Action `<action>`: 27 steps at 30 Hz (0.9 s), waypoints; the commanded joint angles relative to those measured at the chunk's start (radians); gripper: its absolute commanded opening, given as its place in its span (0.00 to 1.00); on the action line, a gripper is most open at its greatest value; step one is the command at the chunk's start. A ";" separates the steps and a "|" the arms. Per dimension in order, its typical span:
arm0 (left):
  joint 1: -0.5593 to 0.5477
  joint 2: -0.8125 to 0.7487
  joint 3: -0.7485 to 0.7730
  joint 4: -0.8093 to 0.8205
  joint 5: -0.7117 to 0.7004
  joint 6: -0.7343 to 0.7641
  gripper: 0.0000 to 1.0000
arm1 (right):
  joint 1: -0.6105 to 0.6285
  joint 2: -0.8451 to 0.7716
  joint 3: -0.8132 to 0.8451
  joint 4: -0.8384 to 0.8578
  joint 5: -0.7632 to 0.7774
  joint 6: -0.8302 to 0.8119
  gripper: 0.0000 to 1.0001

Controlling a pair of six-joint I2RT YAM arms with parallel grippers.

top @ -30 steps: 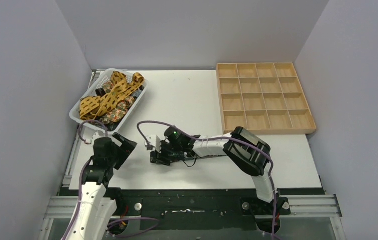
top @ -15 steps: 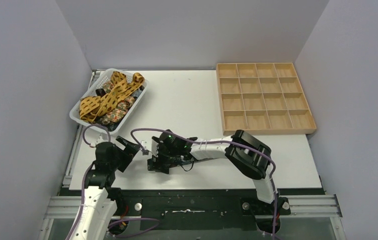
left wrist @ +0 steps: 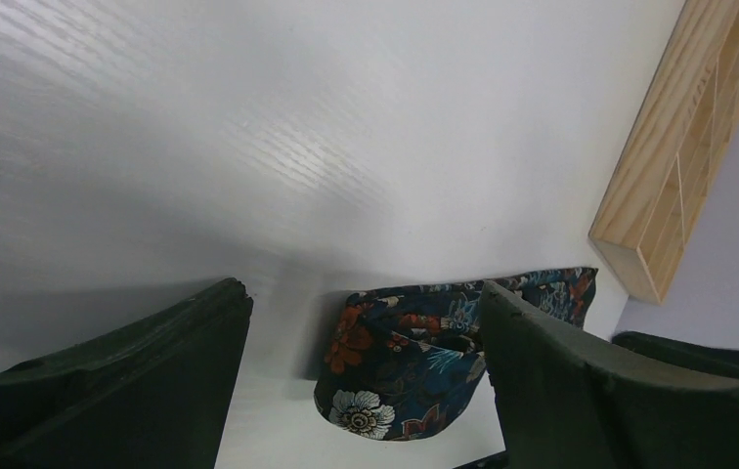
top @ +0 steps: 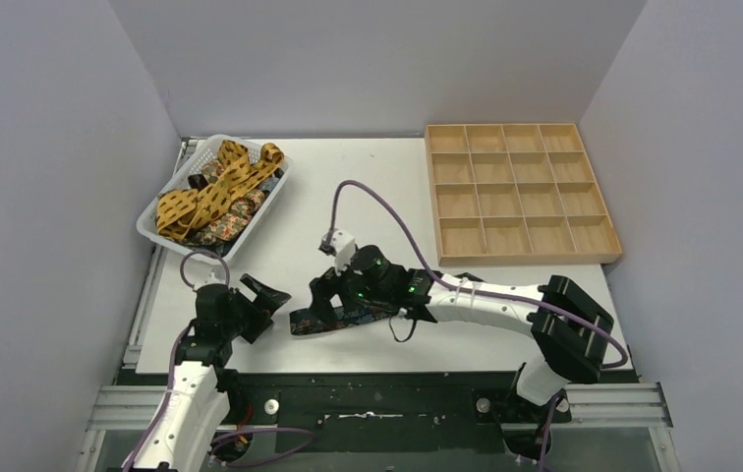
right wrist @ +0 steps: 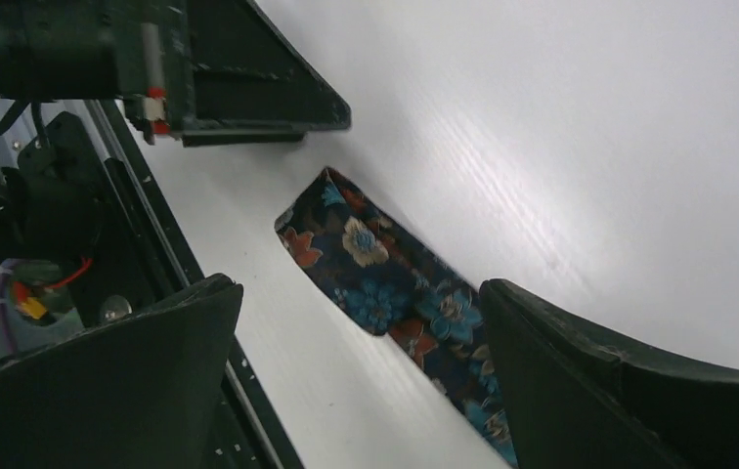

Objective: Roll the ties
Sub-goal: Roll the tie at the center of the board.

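A dark floral tie lies flat on the white table near the front edge. Its left end is folded over on itself and sits just beyond the fingertips of my left gripper, which is open and does not touch it. My right gripper hovers open just above the middle of the same tie, holding nothing. More ties, mustard-yellow with dark spots and dark floral, are heaped in the white basket at the back left.
A wooden tray of square compartments lies at the back right, and its corner shows in the left wrist view. The table's front edge and the black rail run close to the tie. Purple cables arch over the right arm.
My right gripper has opened, let go of the floral tie and risen above it. The tie now lies partly uncovered. My left gripper has shifted toward the tie's left end.
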 commanded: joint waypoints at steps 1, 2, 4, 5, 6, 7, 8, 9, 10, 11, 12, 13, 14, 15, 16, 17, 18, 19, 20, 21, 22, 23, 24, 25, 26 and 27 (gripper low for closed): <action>0.002 0.026 -0.017 0.151 0.095 0.036 0.84 | -0.102 -0.014 -0.175 0.127 -0.077 0.434 1.00; 0.000 0.030 -0.021 0.157 0.101 0.037 0.84 | -0.124 -0.007 -0.202 0.178 -0.131 0.473 0.99; -0.007 0.031 -0.031 0.170 0.114 0.036 0.83 | -0.167 0.010 -0.240 0.260 -0.199 0.541 0.90; -0.013 0.028 -0.035 0.175 0.118 0.032 0.82 | -0.169 0.018 -0.250 0.295 -0.215 0.561 0.85; -0.018 0.025 -0.041 0.177 0.118 0.031 0.82 | -0.167 0.026 -0.250 0.313 -0.223 0.570 0.80; -0.023 0.020 -0.045 0.174 0.118 0.027 0.82 | -0.161 0.035 -0.244 0.321 -0.227 0.577 0.75; -0.031 0.015 -0.046 0.169 0.117 0.023 0.81 | -0.157 0.043 -0.236 0.325 -0.231 0.579 0.70; -0.038 0.007 -0.047 0.161 0.113 0.020 0.81 | -0.153 0.049 -0.230 0.327 -0.235 0.583 0.66; -0.048 -0.002 -0.049 0.150 0.107 0.016 0.81 | -0.148 0.058 -0.222 0.328 -0.240 0.585 0.62; -0.060 -0.014 -0.051 0.140 0.097 0.011 0.81 | -0.145 0.068 -0.215 0.327 -0.245 0.589 0.59; -0.073 -0.028 -0.051 0.127 0.086 0.007 0.81 | -0.142 0.078 -0.207 0.328 -0.253 0.593 0.56; -0.087 -0.041 -0.053 0.113 0.075 0.003 0.81 | -0.141 0.089 -0.198 0.327 -0.262 0.595 0.53; -0.101 -0.054 -0.052 0.098 0.058 -0.001 0.81 | -0.140 0.099 -0.191 0.328 -0.271 0.598 0.50; -0.118 -0.067 -0.051 0.080 0.042 -0.005 0.81 | -0.139 0.109 -0.186 0.329 -0.276 0.602 0.49; -0.136 -0.081 -0.051 0.068 0.025 -0.008 0.81 | -0.137 0.117 -0.181 0.332 -0.281 0.604 0.48; -0.152 -0.093 -0.049 0.053 0.008 -0.012 0.81 | -0.137 0.125 -0.177 0.333 -0.284 0.606 0.47; -0.167 -0.105 -0.047 0.038 -0.010 -0.016 0.81 | -0.137 0.132 -0.171 0.330 -0.286 0.605 0.45; -0.177 -0.114 -0.047 0.026 -0.023 -0.018 0.81 | -0.136 0.139 -0.164 0.323 -0.287 0.605 0.44; -0.186 -0.120 -0.046 0.019 -0.033 -0.020 0.81 | -0.138 0.144 -0.159 0.314 -0.285 0.602 0.43; -0.193 -0.124 -0.048 0.016 -0.036 -0.022 0.80 | -0.139 0.149 -0.155 0.307 -0.281 0.602 0.42; -0.197 -0.124 -0.049 0.014 -0.039 -0.022 0.80 | -0.143 0.155 -0.152 0.301 -0.282 0.602 0.41; -0.201 -0.122 -0.050 0.012 -0.041 -0.022 0.80 | -0.145 0.161 -0.148 0.302 -0.288 0.603 0.40; -0.206 -0.119 -0.049 0.012 -0.046 -0.021 0.80 | -0.147 0.168 -0.142 0.298 -0.296 0.602 0.40; -0.208 -0.113 -0.049 0.010 -0.048 -0.019 0.79 | -0.149 0.176 -0.135 0.293 -0.301 0.601 0.39; -0.211 -0.108 -0.047 0.010 -0.051 -0.018 0.78 | -0.148 0.181 -0.130 0.288 -0.305 0.597 0.39; -0.212 -0.102 -0.045 0.009 -0.052 -0.016 0.78 | -0.148 0.187 -0.127 0.285 -0.308 0.597 0.38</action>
